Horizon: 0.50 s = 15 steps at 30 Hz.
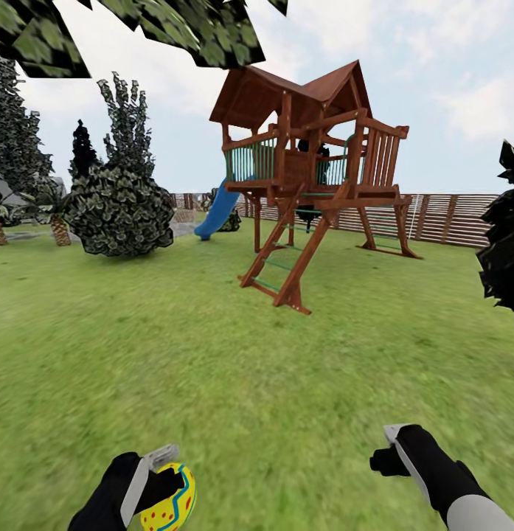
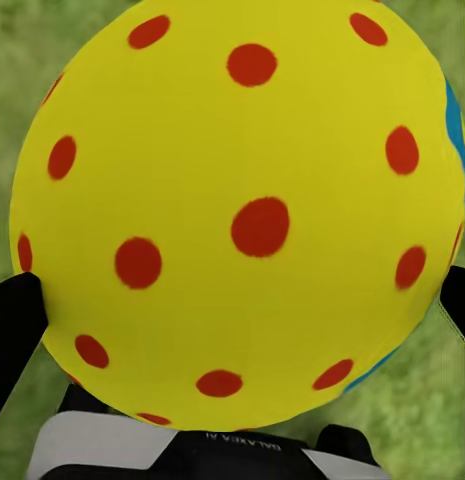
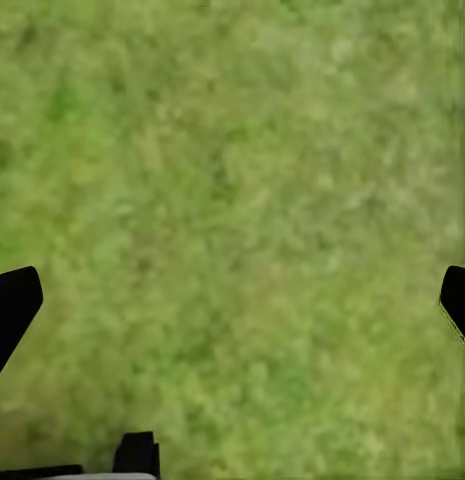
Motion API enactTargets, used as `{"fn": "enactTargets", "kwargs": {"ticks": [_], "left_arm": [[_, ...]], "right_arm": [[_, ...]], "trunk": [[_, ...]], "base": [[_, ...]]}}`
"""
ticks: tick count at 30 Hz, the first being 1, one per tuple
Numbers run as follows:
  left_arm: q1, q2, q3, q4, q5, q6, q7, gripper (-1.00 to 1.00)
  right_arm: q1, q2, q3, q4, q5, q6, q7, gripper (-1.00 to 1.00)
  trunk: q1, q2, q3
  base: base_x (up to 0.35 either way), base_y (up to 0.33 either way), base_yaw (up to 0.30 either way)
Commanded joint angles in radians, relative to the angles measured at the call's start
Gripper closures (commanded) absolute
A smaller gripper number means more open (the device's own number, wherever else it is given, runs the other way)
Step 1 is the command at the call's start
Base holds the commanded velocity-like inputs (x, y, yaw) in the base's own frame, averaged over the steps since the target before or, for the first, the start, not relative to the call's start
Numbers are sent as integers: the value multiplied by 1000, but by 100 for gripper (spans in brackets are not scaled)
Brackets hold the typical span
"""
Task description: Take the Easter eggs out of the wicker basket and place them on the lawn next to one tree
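Left end effector point(image 1: 162, 483) grips one Easter egg point(image 1: 170, 500); right end effector point(image 1: 388, 451) spread, empty.

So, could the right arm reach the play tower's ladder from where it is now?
Probably not. The ladder stands far across the lawn, well beyond the right gripper, whose open jaws have just grass under them. Nothing blocks the way; the base would have to drive closer.
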Motion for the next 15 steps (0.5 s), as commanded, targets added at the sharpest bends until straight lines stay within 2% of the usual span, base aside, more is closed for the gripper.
{"fn": "enactTargets", "kwargs": {"ticks": [1, 7, 15], "left_arm": [[-1, -1, 3, -2, 9, 5, 9, 100], [-1, -1, 3, -2, 8, 5, 9, 100], [-1, -1, 3, -2, 9, 5, 9, 100]], "right_arm": [[-1, -1, 5, -1, 5, 4, 6, -100], [-1, -1, 6, -1, 6, 4, 5, -100], [-1, -1, 6, -1, 7, 4, 2, -100]], "trunk": [[-3, 6, 2], [-26, 48, 21], [-57, 104, 46]], "base": [[286, -144, 0], [286, -144, 33], [286, -144, 275]]}}
